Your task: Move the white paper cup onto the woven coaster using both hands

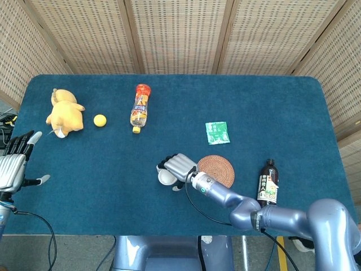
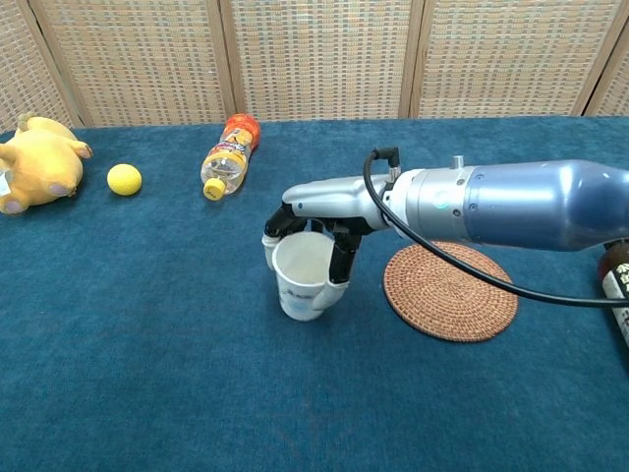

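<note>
We see the right hand (image 2: pixel 316 221) wrapped around the cup (image 2: pixel 303 274), which stands on the table (image 1: pixel 282 113) just left of the coaster (image 2: pixel 450 291). The left hand (image 1: pixel 13 164) hangs at the near left edge, fingers spread, holding nothing.
</note>
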`<move>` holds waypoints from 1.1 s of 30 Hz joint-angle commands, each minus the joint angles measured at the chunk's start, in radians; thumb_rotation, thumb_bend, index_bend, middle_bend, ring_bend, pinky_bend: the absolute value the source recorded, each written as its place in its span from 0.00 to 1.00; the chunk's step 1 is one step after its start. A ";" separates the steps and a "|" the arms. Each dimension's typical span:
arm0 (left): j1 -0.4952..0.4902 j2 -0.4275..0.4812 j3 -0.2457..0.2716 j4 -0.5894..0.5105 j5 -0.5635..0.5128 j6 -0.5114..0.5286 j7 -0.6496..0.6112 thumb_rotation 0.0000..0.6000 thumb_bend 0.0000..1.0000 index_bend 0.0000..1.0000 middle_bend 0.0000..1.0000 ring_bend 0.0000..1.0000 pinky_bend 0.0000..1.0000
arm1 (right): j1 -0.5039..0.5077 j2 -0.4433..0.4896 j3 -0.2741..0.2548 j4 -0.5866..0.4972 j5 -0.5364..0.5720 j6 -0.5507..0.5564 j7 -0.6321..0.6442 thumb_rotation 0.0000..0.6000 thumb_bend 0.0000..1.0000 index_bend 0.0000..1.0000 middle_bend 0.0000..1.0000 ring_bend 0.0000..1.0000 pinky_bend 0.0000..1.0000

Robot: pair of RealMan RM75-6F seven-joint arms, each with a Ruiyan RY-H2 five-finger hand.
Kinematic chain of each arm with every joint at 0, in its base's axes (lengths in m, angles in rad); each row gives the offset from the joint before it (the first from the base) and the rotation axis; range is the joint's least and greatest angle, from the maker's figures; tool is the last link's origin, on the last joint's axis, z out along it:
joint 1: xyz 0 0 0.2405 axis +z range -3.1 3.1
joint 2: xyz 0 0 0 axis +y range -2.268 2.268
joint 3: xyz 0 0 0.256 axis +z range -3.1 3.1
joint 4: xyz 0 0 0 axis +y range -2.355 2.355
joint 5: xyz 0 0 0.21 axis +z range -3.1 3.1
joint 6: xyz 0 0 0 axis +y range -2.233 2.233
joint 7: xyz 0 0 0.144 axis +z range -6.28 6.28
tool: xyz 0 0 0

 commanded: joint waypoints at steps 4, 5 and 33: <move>0.002 -0.001 -0.003 0.002 0.005 -0.003 -0.006 1.00 0.00 0.00 0.00 0.00 0.00 | -0.031 -0.023 -0.004 0.034 -0.071 0.078 0.083 1.00 0.26 0.48 0.45 0.38 0.43; 0.002 -0.001 -0.003 0.002 0.005 -0.005 -0.006 1.00 0.00 0.00 0.00 0.00 0.00 | -0.035 -0.015 -0.005 0.028 -0.081 0.086 0.094 1.00 0.26 0.48 0.45 0.38 0.44; 0.007 -0.001 0.006 -0.044 0.065 -0.008 0.027 1.00 0.00 0.00 0.00 0.00 0.00 | -0.267 0.344 -0.150 -0.183 -0.141 0.219 0.159 1.00 0.28 0.47 0.46 0.39 0.44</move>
